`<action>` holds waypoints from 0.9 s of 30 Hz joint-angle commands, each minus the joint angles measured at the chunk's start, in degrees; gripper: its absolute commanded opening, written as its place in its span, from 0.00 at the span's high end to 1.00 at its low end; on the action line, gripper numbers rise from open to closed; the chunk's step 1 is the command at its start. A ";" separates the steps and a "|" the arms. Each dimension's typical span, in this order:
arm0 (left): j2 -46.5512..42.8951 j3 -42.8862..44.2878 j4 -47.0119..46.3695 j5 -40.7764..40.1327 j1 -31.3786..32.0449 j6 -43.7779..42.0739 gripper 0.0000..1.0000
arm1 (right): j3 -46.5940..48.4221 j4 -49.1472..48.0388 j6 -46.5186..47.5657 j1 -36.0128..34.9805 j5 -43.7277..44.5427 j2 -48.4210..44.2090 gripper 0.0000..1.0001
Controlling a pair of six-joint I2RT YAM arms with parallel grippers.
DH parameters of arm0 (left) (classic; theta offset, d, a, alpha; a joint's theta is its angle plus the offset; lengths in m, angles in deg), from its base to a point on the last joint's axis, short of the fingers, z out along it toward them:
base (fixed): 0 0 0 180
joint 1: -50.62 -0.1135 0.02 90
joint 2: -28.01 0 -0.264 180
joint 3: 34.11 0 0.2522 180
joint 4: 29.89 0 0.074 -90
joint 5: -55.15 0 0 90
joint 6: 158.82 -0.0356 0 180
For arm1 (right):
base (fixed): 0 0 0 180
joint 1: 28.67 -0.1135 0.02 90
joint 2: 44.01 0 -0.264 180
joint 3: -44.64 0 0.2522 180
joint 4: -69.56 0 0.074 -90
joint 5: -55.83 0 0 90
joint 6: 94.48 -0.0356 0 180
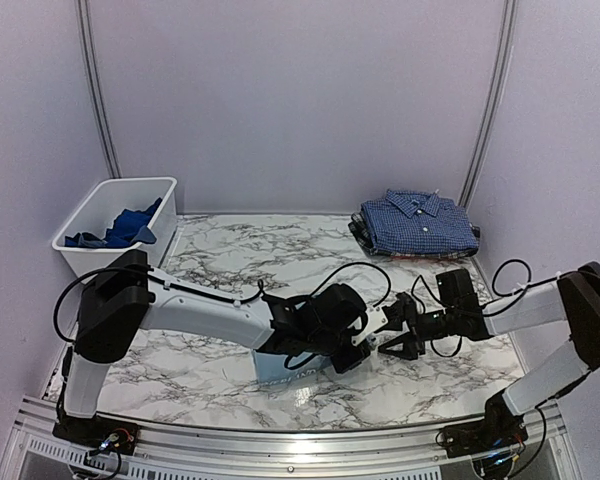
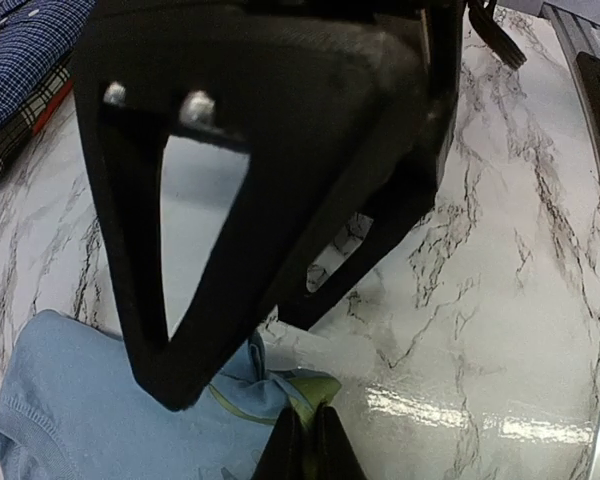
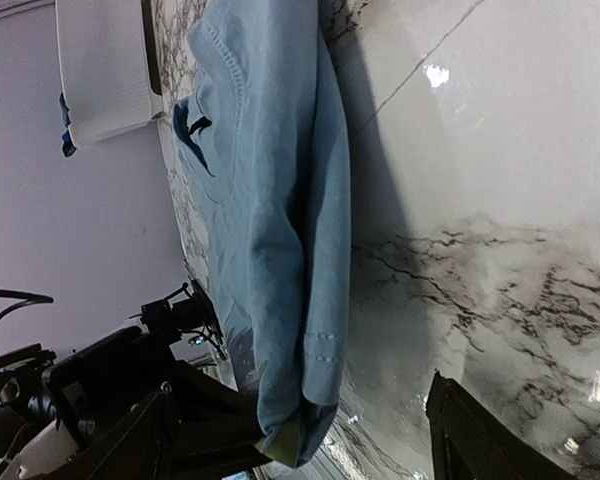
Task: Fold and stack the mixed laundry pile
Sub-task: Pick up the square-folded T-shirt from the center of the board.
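- Right of the white bin (image 1: pixel 80 245) and nearer the arm bases, you find the light blue T-shirt (image 1: pixel 278 368) lying on the marble table (image 1: pixel 240 250). The left arm covers most of it in the top view.
- Left gripper (image 2: pixel 306 428): at the T-shirt's end farthest from the bin. Your left wrist view shows its fingers pressed together on a corner of the cloth, where a yellow-green lining is exposed.
- Right gripper (image 3: pixel 298 392): just beyond the left gripper, on the side away from the bin. Its fingers stand spread wide, one on either side of the T-shirt's bunched end. You cannot tell whether either finger touches the cloth.
- Inside the bin: the royal blue garment (image 1: pixel 125 228), crumpled, with one part rising to the right-hand rim.
- Well to the right of the bin, by the same back wall: the navy check shirt (image 1: pixel 418 222), folded with its collar uppermost. It lies on the plaid piece (image 2: pixel 5 150), of which you see only the edges.
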 commanded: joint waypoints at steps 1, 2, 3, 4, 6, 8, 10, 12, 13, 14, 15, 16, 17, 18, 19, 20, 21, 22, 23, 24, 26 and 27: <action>-3.38 -1.56 -3.65 1.35 0.01 0.70 0.94 | -0.49 -11.98 -9.83 -3.03 0.70 3.90 0.19; -3.59 -1.78 -3.78 1.56 0.01 0.76 0.94 | -0.42 -13.27 -11.17 -3.62 1.19 4.92 0.19; -3.84 -2.05 -4.07 1.70 -0.01 0.97 0.94 | -0.43 -15.13 -12.61 -4.15 1.59 6.22 0.19; -4.07 -2.39 -4.39 1.82 0.01 1.15 0.94 | -0.41 -17.32 -14.34 -4.75 1.71 7.52 0.20; -4.55 -3.12 -5.11 1.93 0.01 1.27 0.94 | 0.10 -20.81 -17.38 -5.91 1.96 10.49 0.22; -4.99 -3.91 -5.59 1.92 0.03 1.26 0.94 | 0.81 -23.76 -19.63 -7.17 2.38 13.13 0.24; -5.34 -4.70 -6.34 2.10 0.03 1.19 0.93 | 1.99 -25.75 -21.00 -7.84 3.07 15.30 0.28; -5.64 -5.19 -6.60 2.11 0.03 1.12 0.93 | 3.27 -26.74 -21.63 -8.29 3.55 17.24 0.33; -5.73 -5.52 -6.66 2.11 0.09 1.01 0.93 | 3.96 -27.62 -21.84 -8.48 3.73 18.13 0.35; -5.93 -5.78 -6.85 2.11 0.10 0.86 0.93 | 4.65 -27.97 -22.02 -8.66 3.94 18.90 0.37; -6.07 -6.12 -7.09 2.11 0.10 0.77 0.93 | 5.39 -28.36 -22.17 -8.90 4.15 19.68 0.39; -6.18 -6.33 -7.24 2.11 0.10 0.60 0.93 | 6.18 -28.41 -22.01 -9.16 4.40 20.77 0.43; -6.29 -6.57 -7.32 2.11 0.05 0.41 0.93 | 7.05 -28.31 -21.84 -9.43 4.64 21.56 0.45; -6.37 -6.72 -7.39 2.11 0.07 0.28 0.93 | 7.67 -28.36 -21.82 -9.65 4.90 22.44 0.47; -6.49 -6.79 -7.45 2.11 0.10 0.04 0.93 | 8.10 -28.45 -21.90 -9.90 5.28 23.25 0.50; -6.51 -6.83 -7.44 3.39 0.10 -0.12 0.93 | 8.45 -28.59 -21.95 -10.14 5.74 23.79 0.54; -6.62 -6.84 -7.38 3.63 0.10 -0.25 0.92 | 8.71 -28.56 -21.82 -10.31 6.08 24.33 0.57; -6.77 -6.90 -7.27 3.48 0.06 -0.39 0.92 | 8.98 -28.56 -21.81 -10.38 6.48 24.67 0.61; -6.98 -7.11 -7.26 3.27 0.04 -0.48 0.92 | 9.12 -28.64 -21.92 -10.39 6.75 24.89 0.65; -7.21 -7.25 -7.26 2.87 -0.01 -0.50 0.91 | 9.34 -28.54 -21.74 -10.38 7.04 25.03 0.69; -7.50 -7.60 -7.26 2.65 -0.03 -0.45 0.89 | 11.01 -26.85 -20.19 -10.47 7.19 25.16 0.78; -7.57 -7.62 -7.28 2.64 -0.07 -0.34 0.87 | 12.07 -25.05 -18.89 -10.55 7.31 25.17 0.84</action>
